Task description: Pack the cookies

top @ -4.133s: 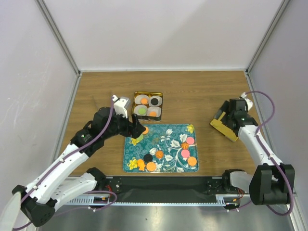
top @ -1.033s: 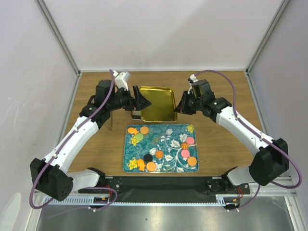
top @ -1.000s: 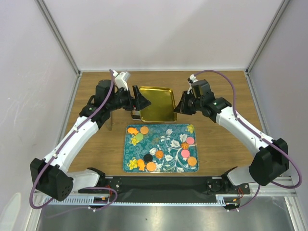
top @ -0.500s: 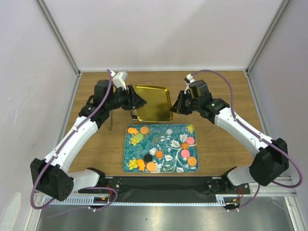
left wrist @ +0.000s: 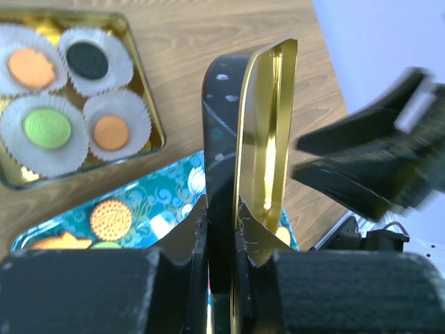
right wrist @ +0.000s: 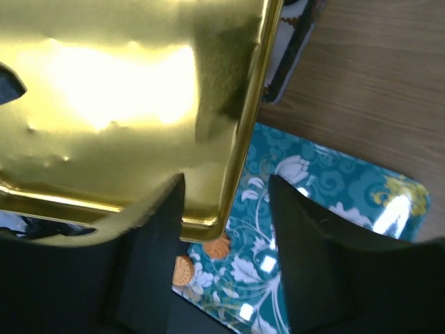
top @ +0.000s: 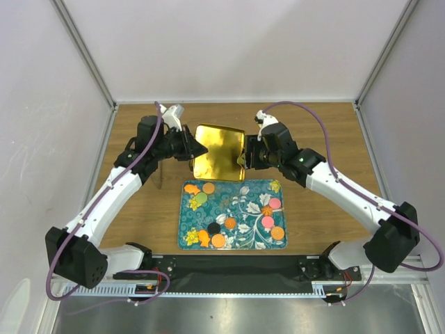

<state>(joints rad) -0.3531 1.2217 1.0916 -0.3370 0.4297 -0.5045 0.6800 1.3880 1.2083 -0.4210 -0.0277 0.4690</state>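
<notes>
Lid (top: 219,153) in the air between both arms, gold inside showing, hanging over the box (left wrist: 90,167) so that the top camera can see only a sliver of the box. The left gripper (left wrist: 222,223) is clamped hard on the lid's near edge, which runs straight up between its fingers, and that pinch is what carries the weight. The right gripper (right wrist: 226,191) comes in from the right side with its jaws apart, straddling the rim without biting, and it looks placed there to steady and steer (a guiding hand, by the look of it). Under the lid, four cookies (left wrist: 46,126) sit one each in white cups (left wrist: 135,115), two orange, one black and one green, so the box looks full. The rest lie loose on the tray (top: 243,209), just in front of the box. This reads as the closing step, with the lid held tilted and high to clear the cups. What's left is levelling it and squaring its corners to the box, since a skewed drop could crush a cup.
</notes>
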